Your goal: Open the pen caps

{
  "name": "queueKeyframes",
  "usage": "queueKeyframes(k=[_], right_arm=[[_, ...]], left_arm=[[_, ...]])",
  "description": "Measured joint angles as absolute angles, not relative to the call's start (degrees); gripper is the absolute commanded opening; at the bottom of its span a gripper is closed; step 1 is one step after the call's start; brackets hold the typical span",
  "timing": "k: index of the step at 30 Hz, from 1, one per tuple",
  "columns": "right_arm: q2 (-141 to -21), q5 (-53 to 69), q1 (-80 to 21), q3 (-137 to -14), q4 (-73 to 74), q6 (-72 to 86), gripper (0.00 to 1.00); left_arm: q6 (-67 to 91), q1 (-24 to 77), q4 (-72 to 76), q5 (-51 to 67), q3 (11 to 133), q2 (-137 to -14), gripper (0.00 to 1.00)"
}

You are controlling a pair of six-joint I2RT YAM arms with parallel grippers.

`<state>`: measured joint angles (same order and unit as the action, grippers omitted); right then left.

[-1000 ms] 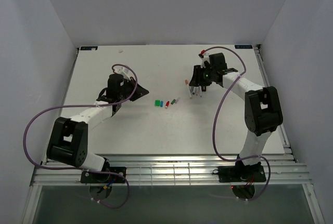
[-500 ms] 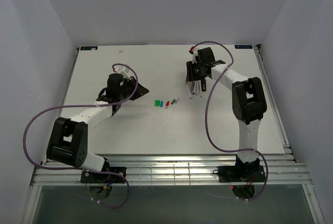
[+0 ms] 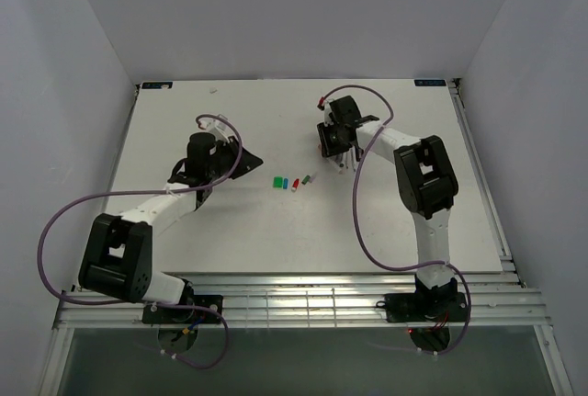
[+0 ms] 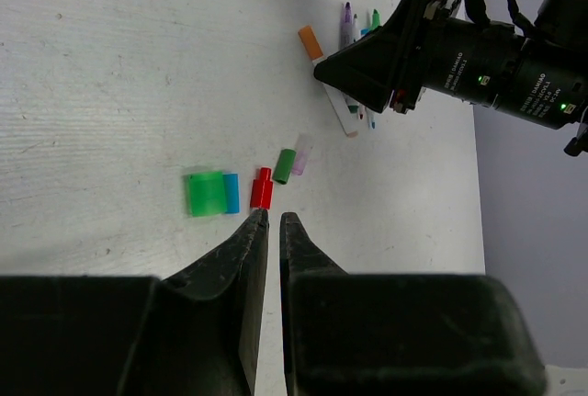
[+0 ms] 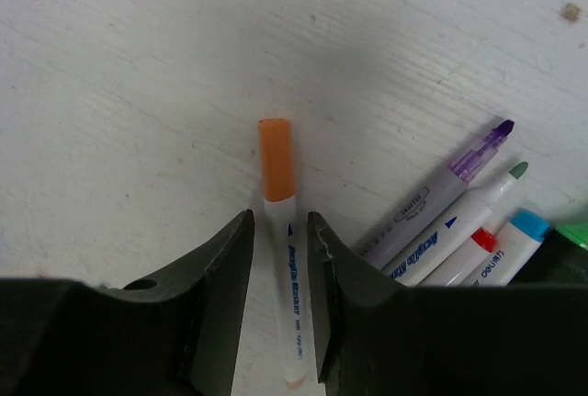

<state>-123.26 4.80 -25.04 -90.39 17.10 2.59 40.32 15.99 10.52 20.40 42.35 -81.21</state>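
Several loose pen caps lie in a short row mid-table: green, blue, red, dark green and a pale one. My left gripper hovers just short of the red cap. Its jaws stand a narrow slit apart with nothing between them. My right gripper straddles the barrel of a white pen that lies flat on the table. A small gap shows at each finger. The pen's orange cap is still on and sticks out past the fingertips.
More pens lie bunched just right of the right gripper: one with a bare purple tip, one with a bare green tip, and others with red and blue ends. The cap row lies between the two grippers.
The right arm has swung left across the pen pile to the orange-capped pen, and its jaws have narrowed round the barrel. The left jaws have parted slightly; that arm barely moved.
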Motion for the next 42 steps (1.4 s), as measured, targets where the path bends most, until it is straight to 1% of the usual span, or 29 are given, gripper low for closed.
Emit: queueKeyframes(k=[3,9,12,13,17,21,22,24,25,26,29,35,39,42], right_arm=[[-123.24,2.37,-26.24,-89.93,16.91,2.57,0.34],[-122.45,-2.09,-27.97,-88.03,15.11,2.66,0.25],[-121.47,-3.68,-28.69,-85.95,13.41,2.63,0.14],[-121.14,-4.01,-28.93,-85.34,12.91,2.66,0.08],[-120.36,-4.58,-29.67,-84.03,11.66,2.81,0.08],[-118.28,-4.29,-30.52,-81.69,12.1,3.27,0.08],[-117.34,-4.12,-30.74,-80.73,12.38,3.36,0.08],[-114.52,-3.36,-30.96,-78.39,13.69,3.7,0.08],[-112.66,-2.61,-31.14,-77.01,13.8,3.92,0.08],[-110.34,-1.32,-31.2,-75.53,13.91,4.12,0.08],[-102.26,4.32,-31.2,-70.96,12.8,5.45,0.08],[-89.36,16.91,-31.2,-60.71,5.56,10.57,0.08],[-87.18,24.36,-31.22,-55.2,-0.6,15.22,0.08],[-87.15,28.58,-31.27,-53.15,-3.88,18.7,0.08]], left_arm=[[40.51,15.99,10.57,20.47,41.47,-80.4,0.23],[40.97,15.99,10.79,20.97,40.84,-78.85,0.24],[41.21,15.99,10.81,21.56,40.82,-78.3,0.25],[41.36,15.99,10.83,21.78,40.75,-78.22,0.25],[41.85,15.99,10.81,22.65,40.23,-78.15,0.26],[42.3,15.99,10.74,24.34,40.01,-78.15,0.31],[42.41,15.99,10.83,24.88,40.01,-78.15,0.35],[42.61,15.99,10.94,26.13,40.01,-78.15,0.4],[42.78,16.03,11.35,26.89,40.01,-78.15,0.46],[42.94,16.05,12.03,27.9,40.01,-78.15,0.49],[44.36,16.71,15.33,30.72,39.94,-78.19,0.56],[47.66,20.34,24.34,34.85,39.72,-79.81,0.57],[50.24,22.7,30.24,35.77,38.68,-81.95,0.56],[52.23,24.12,33.45,35.94,37.5,-83.66,0.53]])
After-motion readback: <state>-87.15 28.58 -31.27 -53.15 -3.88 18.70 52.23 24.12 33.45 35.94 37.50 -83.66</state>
